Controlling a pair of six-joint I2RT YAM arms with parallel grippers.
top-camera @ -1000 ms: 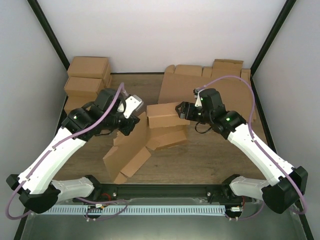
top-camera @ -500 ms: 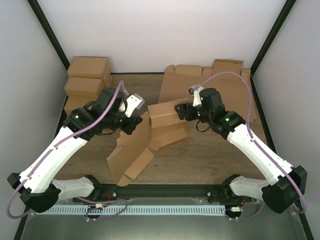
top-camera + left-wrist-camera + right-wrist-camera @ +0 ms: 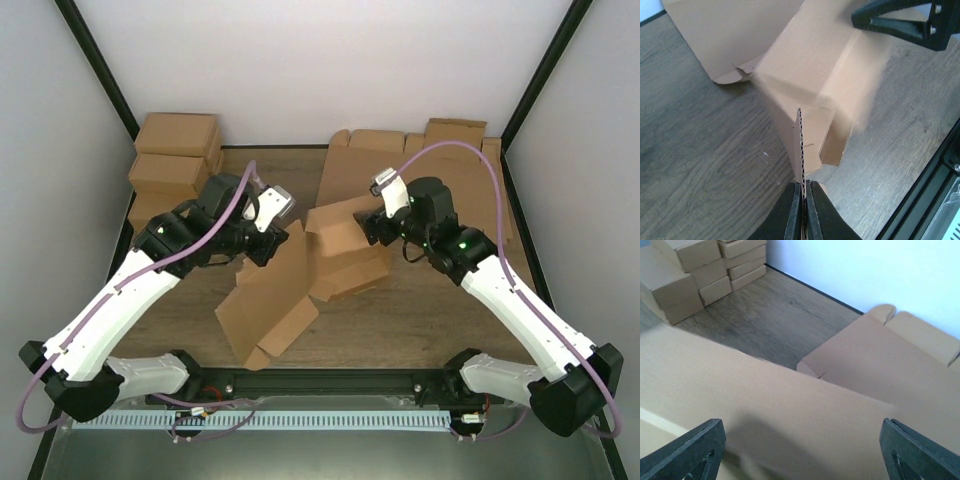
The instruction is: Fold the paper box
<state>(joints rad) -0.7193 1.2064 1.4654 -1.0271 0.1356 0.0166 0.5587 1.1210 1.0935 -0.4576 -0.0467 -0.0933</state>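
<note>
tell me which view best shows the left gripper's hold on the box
Left wrist view: the left gripper pinches the paper box edge, seen end-on. Top external shows it small; right wrist misses it.

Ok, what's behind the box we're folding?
Behind the box, a pile of flat cardboard sheets lies on the table. The box's raised flap covers the pile's near left corner in the top external view, so that part cannot be seen there.

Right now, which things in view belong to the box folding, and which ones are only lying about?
In the job: the paper box, half raised on the table; the left gripper, shut on its edge; the right gripper, open over a panel.
Lying about: the folded boxes stacked at the back left; the flat cardboard blanks at the back right.
</note>
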